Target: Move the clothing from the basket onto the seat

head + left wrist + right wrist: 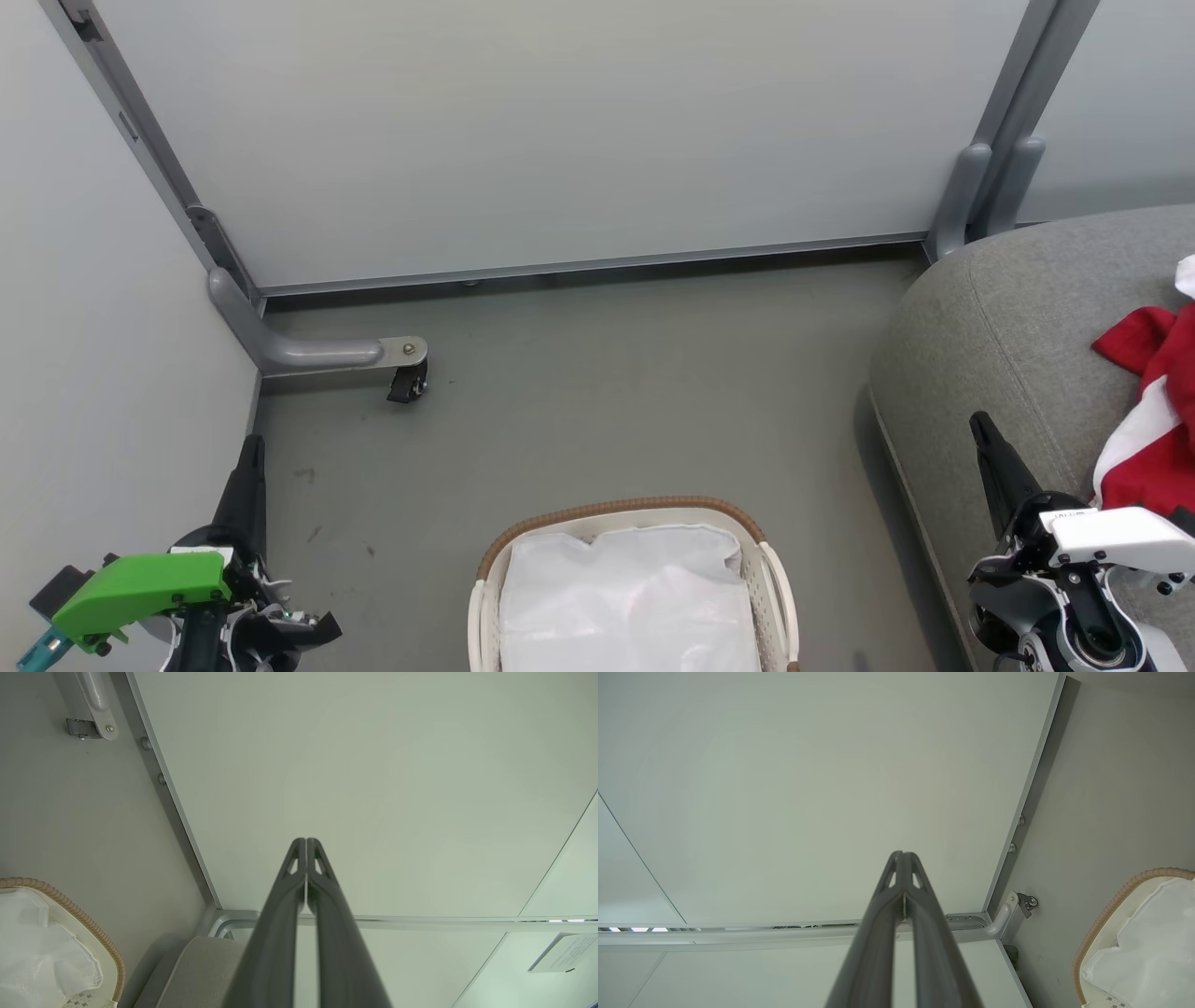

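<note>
The red and white clothing (1156, 411) lies bunched on the grey seat (1008, 317) at the right edge of the head view. The cream basket (616, 518) with its brown woven rim stands on the floor at bottom centre, holding just its white cloth liner (630, 597). My left gripper (250, 448) is at the lower left, shut and empty, its fingers (306, 858) pressed together and pointing at the wall. My right gripper (980, 427) rises in front of the seat's edge, also shut and empty, with its fingers (901, 868) closed. The basket (74, 914) and the basket (1111, 910) show in both wrist views.
Pale partition walls (560, 131) enclose the corner, with grey metal posts (999, 177). A curved metal foot with a black caster (407, 381) juts onto the grey floor (635, 392) at the left. The floor between basket and wall is open.
</note>
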